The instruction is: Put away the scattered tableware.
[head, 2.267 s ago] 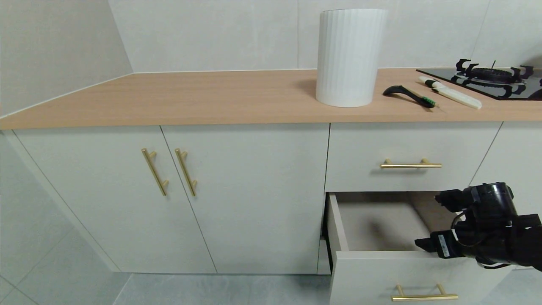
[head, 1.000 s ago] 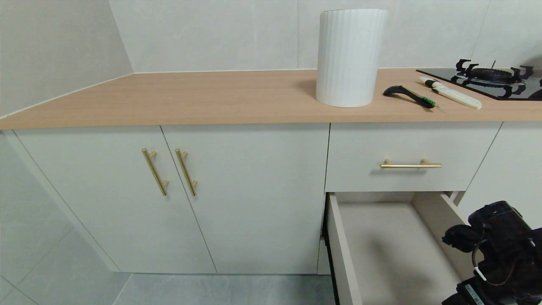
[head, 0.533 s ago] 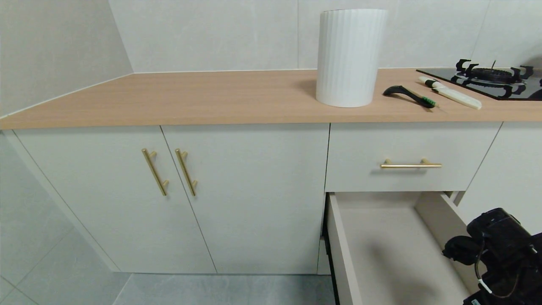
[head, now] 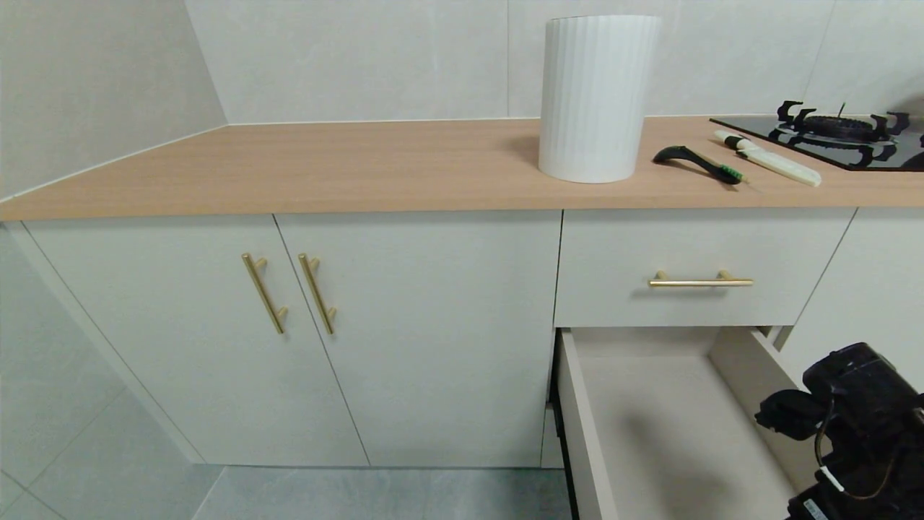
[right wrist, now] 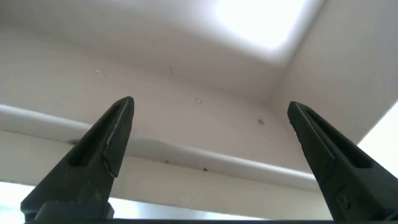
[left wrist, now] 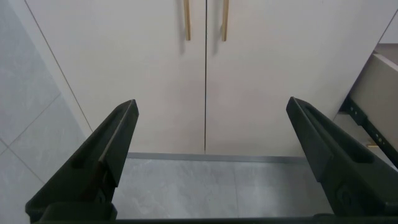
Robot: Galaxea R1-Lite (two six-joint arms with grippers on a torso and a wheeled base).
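On the wooden bench (head: 361, 166) a black utensil with a green end (head: 699, 163) is laid just beside a tall white ribbed canister (head: 595, 97). A white knife (head: 769, 157) is laid next to the utensil, between it and the gas hob (head: 830, 137). The two pieces are close together but apart from each other.

Below them, the upper drawer (head: 693, 245) is closed, and the lower drawer (head: 581, 426) is pulled out, with a bare floor inside. The right arm (head: 852, 426) is seen low at that drawer's right side. In its wrist view the right gripper (right wrist: 209, 102) is pointed at pale panels that meet in a corner; its jaws are spread wide and nothing is held between them.

The left gripper (left wrist: 209, 106) is held low before the double cabinet doors (left wrist: 205, 74) and the grey floor tiles (left wrist: 186, 186). Its jaws are likewise parted and empty, and the open drawer's edge is seen to one side.
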